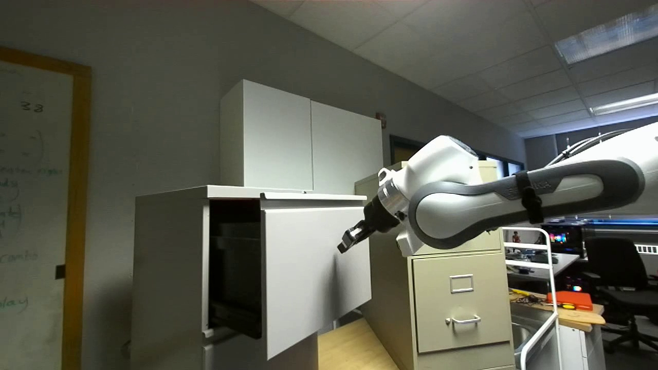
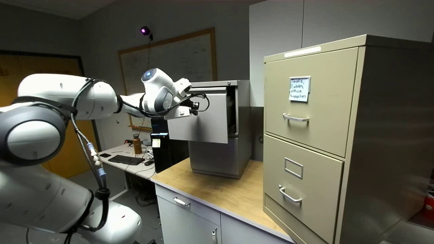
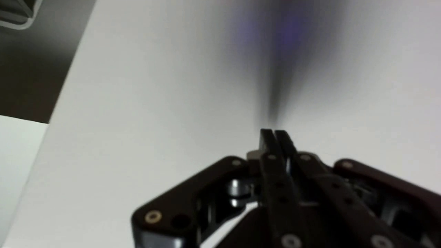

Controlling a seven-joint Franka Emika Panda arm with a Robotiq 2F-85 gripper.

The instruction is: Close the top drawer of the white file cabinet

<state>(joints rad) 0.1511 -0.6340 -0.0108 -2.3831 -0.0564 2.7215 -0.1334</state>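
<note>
On my wrist feed the fingers (image 3: 267, 139) are pressed together, tips close to the flat front of the top drawer (image 1: 314, 272); from here I can't tell whether they touch it. The drawer juts open from the white file cabinet (image 1: 168, 272), on the bench (image 2: 220, 188) near the beige cabinet (image 2: 305, 134).

You're in an office-like lab: you can see a whiteboard (image 2: 190, 57), keyboard (image 2: 126, 160), black chair (image 1: 616, 264) and label (image 2: 299, 90) reading "Tools, Cables, office supplies"
</note>
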